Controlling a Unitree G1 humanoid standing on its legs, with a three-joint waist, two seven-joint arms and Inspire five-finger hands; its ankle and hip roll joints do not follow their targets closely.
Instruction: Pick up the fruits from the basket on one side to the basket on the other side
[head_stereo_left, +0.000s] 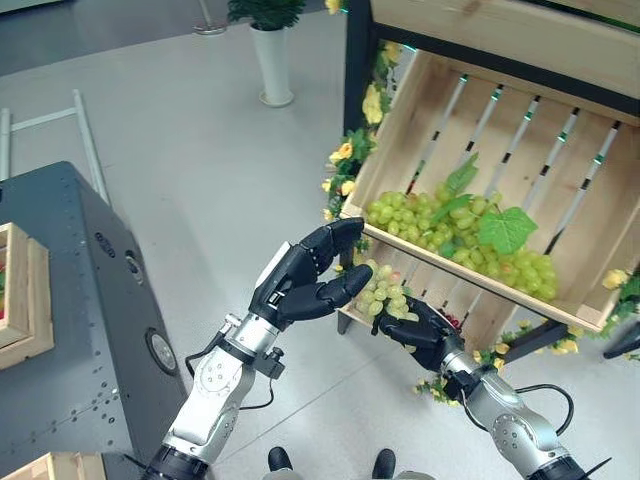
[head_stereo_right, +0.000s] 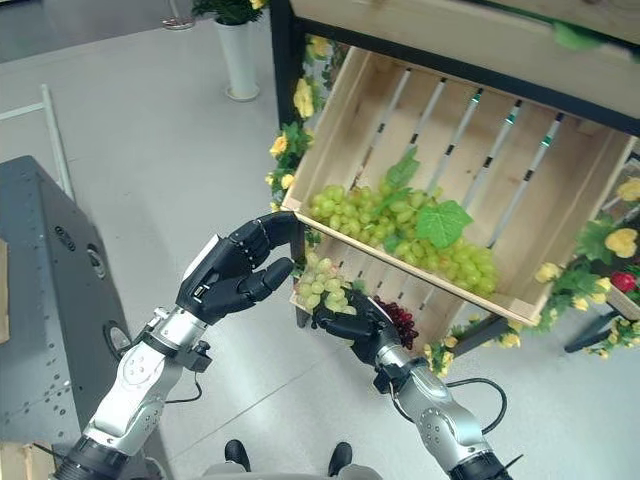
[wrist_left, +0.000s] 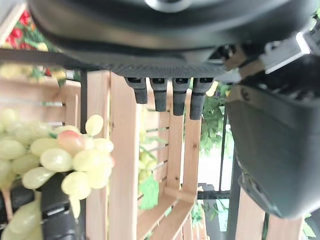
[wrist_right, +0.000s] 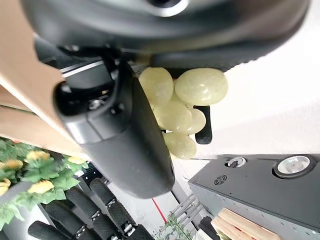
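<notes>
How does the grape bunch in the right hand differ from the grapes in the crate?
The held bunch is small and bare; the crate grapes form a long pile with green leaves. The bunch sits in the right hand outside the crate; the pile lies on its slats. Both are pale green.

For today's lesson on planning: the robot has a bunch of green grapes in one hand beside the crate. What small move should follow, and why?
Probably lift the right hand clear of the wooden crate. Its fingers already curl round the grape bunch, which is outside the crate. The open left hand hovers beside it.
</notes>
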